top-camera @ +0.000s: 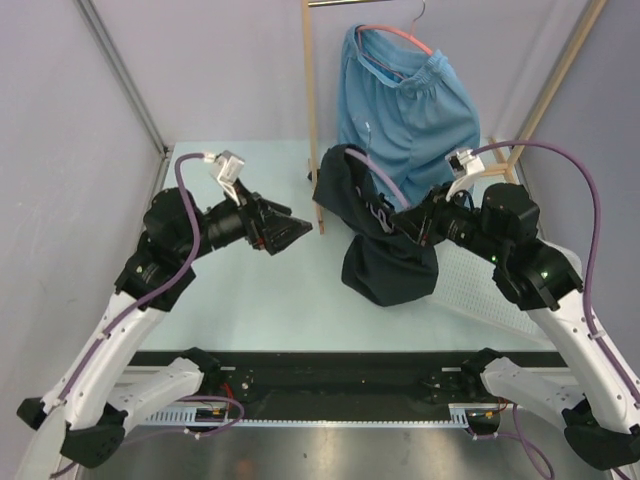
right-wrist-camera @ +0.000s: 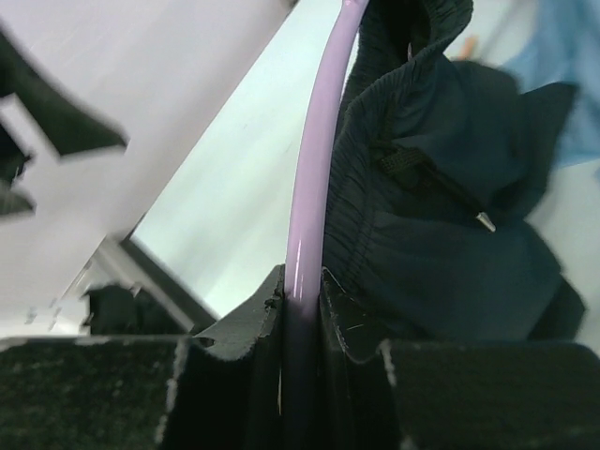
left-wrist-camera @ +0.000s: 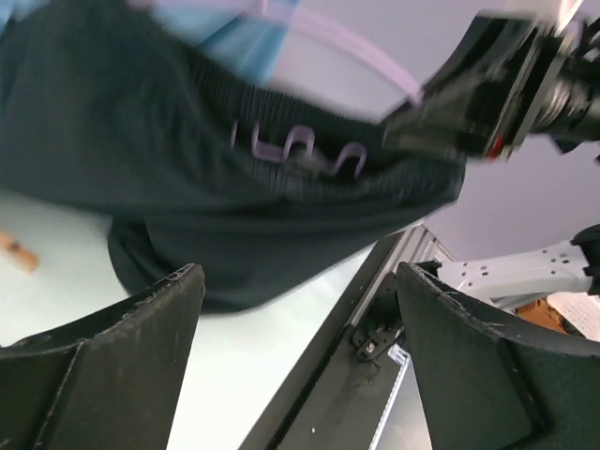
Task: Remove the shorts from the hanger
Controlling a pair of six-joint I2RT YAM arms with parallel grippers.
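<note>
The black shorts [top-camera: 385, 250] hang bunched on a pale purple hanger [top-camera: 385, 185], their lower part hanging above the table. My right gripper [top-camera: 415, 228] is shut on that hanger's rod [right-wrist-camera: 314, 187], with the gathered black waistband [right-wrist-camera: 441, 234] just left of my fingers. The light blue shorts [top-camera: 410, 100] hang on a pink hanger [top-camera: 395, 38] from the wooden rack at the back. My left gripper [top-camera: 300, 232] stands open with nothing between its fingers, a short way left of the black shorts [left-wrist-camera: 187, 169]. In the left wrist view its jaws [left-wrist-camera: 298, 281] stand wide apart below the fabric.
The wooden rack's upright [top-camera: 312, 110] stands just behind my left gripper, with a second slanted post [top-camera: 560, 80] at the right. A white perforated panel [top-camera: 470, 275] lies under my right arm. Grey walls with metal posts [top-camera: 125, 75] close in the sides.
</note>
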